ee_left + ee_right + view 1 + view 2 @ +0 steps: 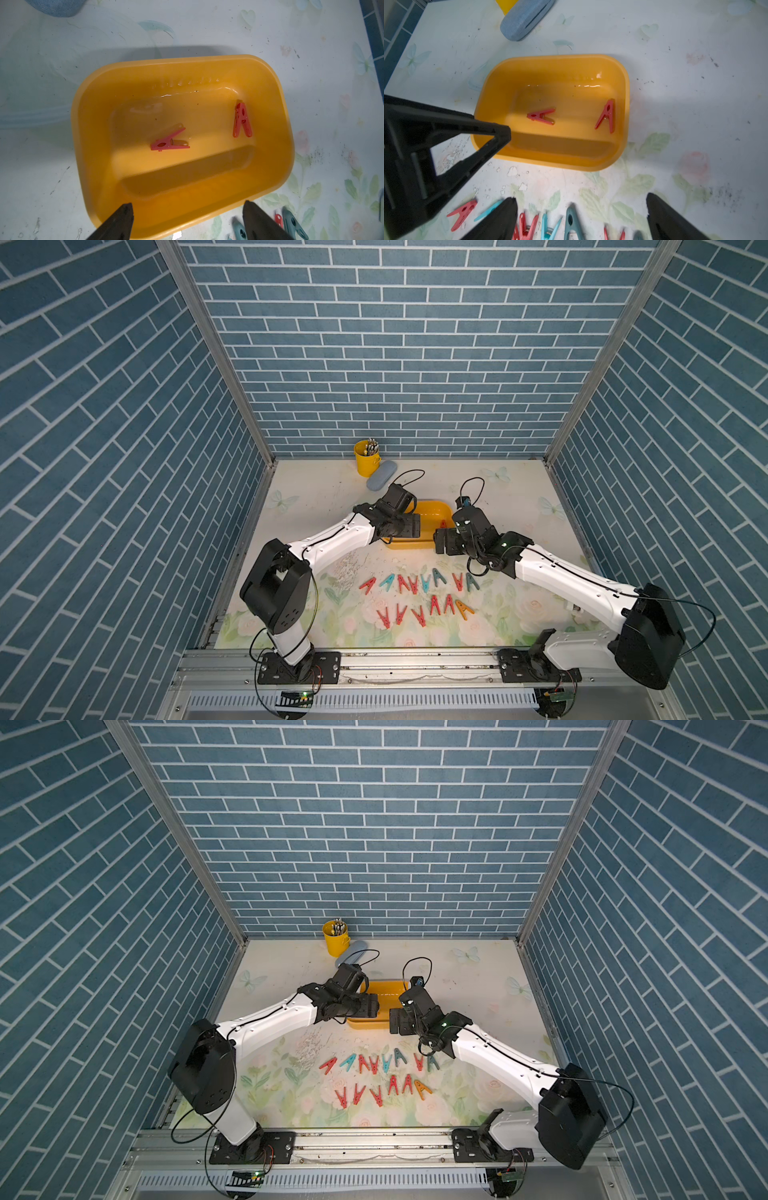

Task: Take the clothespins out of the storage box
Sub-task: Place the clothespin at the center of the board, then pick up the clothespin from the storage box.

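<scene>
Red clothespin (162,144) lies lengthwise in storage box (91,128)

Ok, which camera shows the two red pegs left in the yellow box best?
The left wrist view: the two red pegs lie large and unblocked in the box. The right wrist view shows both, smaller. In both top views the arms cover much of the box.

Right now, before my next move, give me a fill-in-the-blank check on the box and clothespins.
1. The storage box holds ___ clothespins.
2. Both are coloured ___.
3. The orange clothespin lies on the ___.
4. The left gripper and right gripper have their fingers ___.
Missing: two, red, table, open.
</scene>
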You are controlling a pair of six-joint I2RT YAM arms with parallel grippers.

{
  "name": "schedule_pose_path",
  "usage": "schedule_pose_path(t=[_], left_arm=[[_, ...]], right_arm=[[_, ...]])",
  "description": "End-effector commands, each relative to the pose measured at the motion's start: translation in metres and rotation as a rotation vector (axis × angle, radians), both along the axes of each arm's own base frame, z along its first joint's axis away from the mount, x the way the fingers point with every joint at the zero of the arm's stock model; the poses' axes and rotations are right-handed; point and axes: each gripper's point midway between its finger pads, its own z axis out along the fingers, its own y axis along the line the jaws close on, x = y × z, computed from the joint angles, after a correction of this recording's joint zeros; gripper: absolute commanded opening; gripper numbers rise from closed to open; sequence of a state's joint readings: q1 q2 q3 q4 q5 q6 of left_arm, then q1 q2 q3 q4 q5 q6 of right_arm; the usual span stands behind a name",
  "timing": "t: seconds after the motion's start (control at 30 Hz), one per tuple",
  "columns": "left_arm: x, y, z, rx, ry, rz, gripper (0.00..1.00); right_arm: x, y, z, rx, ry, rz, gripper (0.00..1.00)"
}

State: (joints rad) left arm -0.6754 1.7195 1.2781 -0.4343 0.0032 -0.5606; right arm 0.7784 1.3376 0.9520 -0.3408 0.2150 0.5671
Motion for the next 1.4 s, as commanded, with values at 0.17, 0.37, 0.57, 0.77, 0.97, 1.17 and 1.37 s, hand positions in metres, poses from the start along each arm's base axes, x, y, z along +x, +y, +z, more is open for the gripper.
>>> schedule_pose_path(t=[0.17,0.37,0.57,0.77,0.97,1.17,1.37], left_arm=[[0.017,0.009,-0.018,0.061,0.036,0.03,0.79],[0.024,0.001,-0.028,0.076,0.053,0.004,0.77],[0.028,-0.007,-0.041,0.079,0.075,-0.02,0.71],[0.034,-0.004,-0.067,0.171,0.096,-0.05,0.62],[0.039,0.006,-0.092,0.28,0.116,-0.067,0.62],[0.054,0.012,-0.102,0.351,0.103,-0.034,0.53],[0.083,0.003,-0.101,0.298,0.081,0.005,0.45]], right_arm=[[0.04,-0.001,0.006,0.063,-0.036,0.006,0.99],[0.054,-0.005,-0.005,0.063,-0.003,-0.004,0.99],[0.061,-0.003,-0.007,0.081,0.01,0.0,0.99],[0.063,-0.004,-0.008,0.083,0.016,0.001,0.99],[0.063,-0.008,-0.01,0.076,0.02,-0.012,0.99],[0.063,-0.012,-0.009,0.078,0.019,-0.024,1.0],[0.064,-0.012,-0.01,0.081,0.023,-0.027,1.0]])
